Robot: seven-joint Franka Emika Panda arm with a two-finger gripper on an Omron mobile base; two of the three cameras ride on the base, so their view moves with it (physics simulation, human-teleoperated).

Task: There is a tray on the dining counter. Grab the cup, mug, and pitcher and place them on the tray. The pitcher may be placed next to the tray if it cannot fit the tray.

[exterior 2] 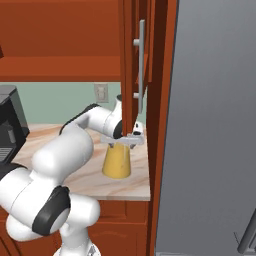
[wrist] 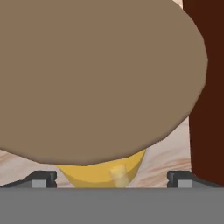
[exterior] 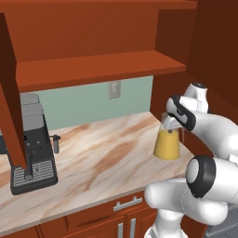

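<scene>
Orange-filled pitcher [exterior: 167,144] upright on marbled counter [exterior: 102,158]; my claw [exterior: 170,124] spread wide over its tan lid [wrist: 96,74], not gripping.

Pitcher [exterior: 167,145] top hidden by end effector [exterior: 170,124]

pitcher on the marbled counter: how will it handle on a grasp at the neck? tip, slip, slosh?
The pitcher probably resists tipping: its base is wider than its neck. It looks full of orange liquid, so likely heavy for its size and prone to slosh. Clear glass walls may be slippery, and the open gripper sits up by the tan lid.
</scene>
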